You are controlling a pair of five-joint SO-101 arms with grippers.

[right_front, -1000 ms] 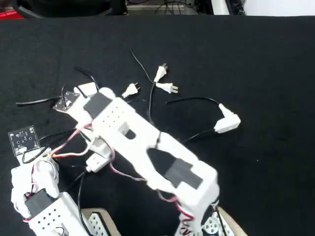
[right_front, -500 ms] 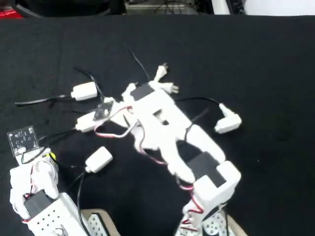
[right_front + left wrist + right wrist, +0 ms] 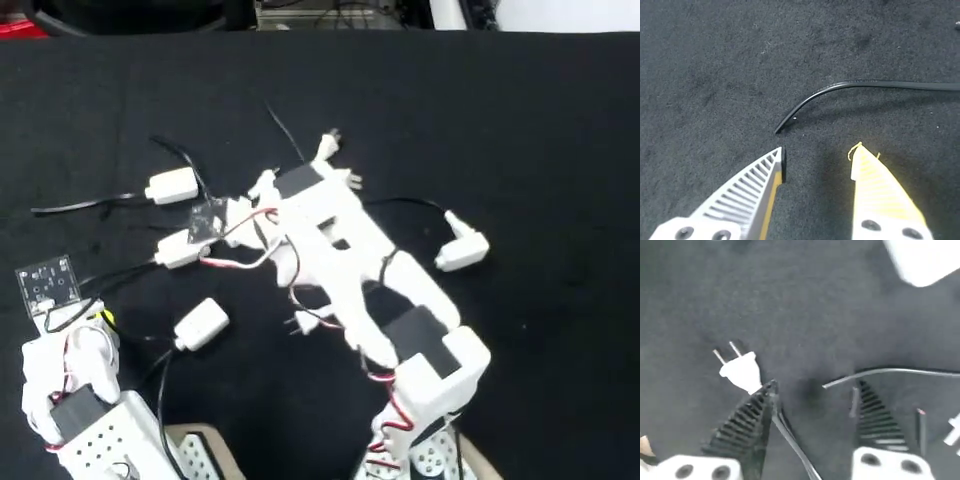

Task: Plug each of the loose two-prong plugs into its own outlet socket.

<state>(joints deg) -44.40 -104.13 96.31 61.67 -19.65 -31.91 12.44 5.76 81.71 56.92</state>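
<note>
As the right arm (image 3: 340,250) had swung away from the left side of the table (image 3: 560,120) toward its middle since a second earlier, three white sockets (image 3: 172,185) lay uncovered in a loose column, a fourth socket (image 3: 462,245) off to the right. White plugs (image 3: 327,145) with black cords sat just past the arm (another plug (image 3: 303,322) showed beside its lower part). From the right wrist, one plug (image 3: 740,371) lay flat, two prongs bare, its back end just beside a black finger of the right claw (image 3: 815,387), which stood wide open and gripped nothing; a cord end (image 3: 826,385) lay between its fingertips. The left claw (image 3: 818,150) was open too, empty, over bare cloth near a black cord (image 3: 840,87).
</note>
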